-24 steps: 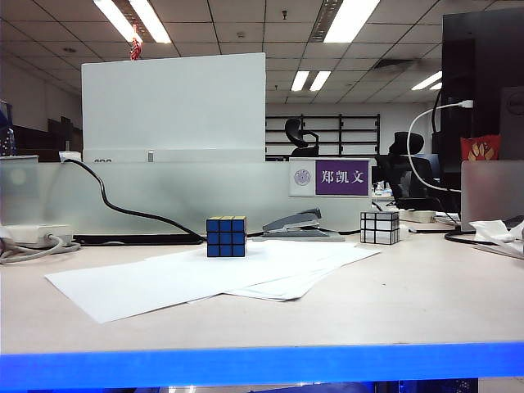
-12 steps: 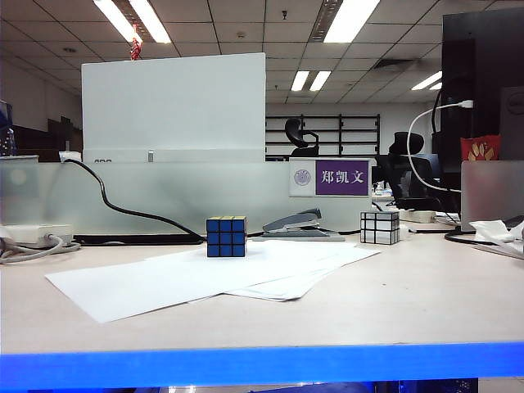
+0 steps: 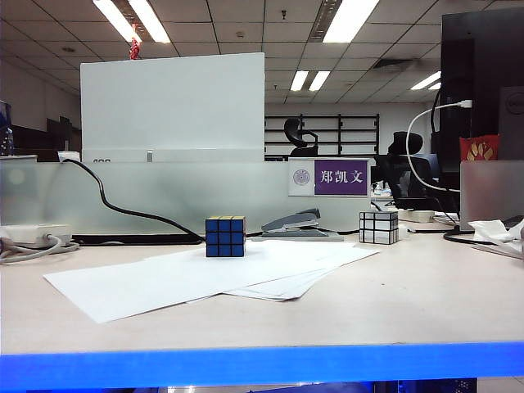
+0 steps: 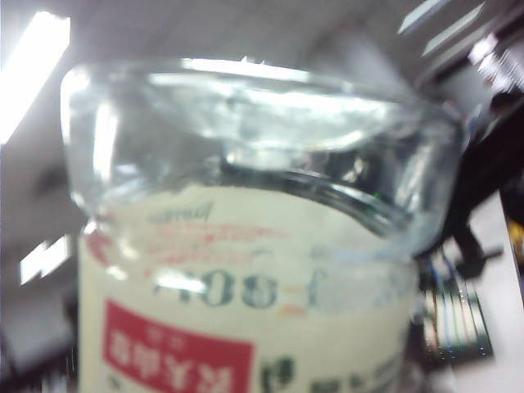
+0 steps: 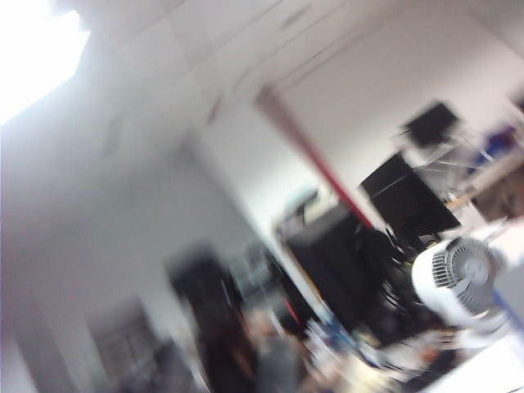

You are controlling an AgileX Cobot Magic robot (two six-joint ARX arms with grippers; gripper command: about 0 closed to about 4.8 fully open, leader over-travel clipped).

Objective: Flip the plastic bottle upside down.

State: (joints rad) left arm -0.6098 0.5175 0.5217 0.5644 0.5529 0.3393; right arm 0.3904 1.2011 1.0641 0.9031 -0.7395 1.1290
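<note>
The clear plastic drink bottle with a cream-white label (image 4: 246, 270) fills the left wrist view at very close range, its printed text reading inverted and its transparent end toward the ceiling lights. It is raised off the worktop, and the left pincer is clenched on it. The bottle looks light, thin-walled and smooth, likely to dent or slip, so the labelled middle seems the safest place to hold. The right wrist view gives only a blurred office with a white fan (image 5: 458, 278); the right pincer is unseen. The exterior view shows neither bottle nor arms: only white paper sheets (image 3: 205, 274) on the worktop (image 3: 426, 303), then a blue-faced puzzle cube (image 3: 225, 237), a grey stapler (image 3: 299, 224) and a silver mirror cube (image 3: 379, 228) farther back.
</note>
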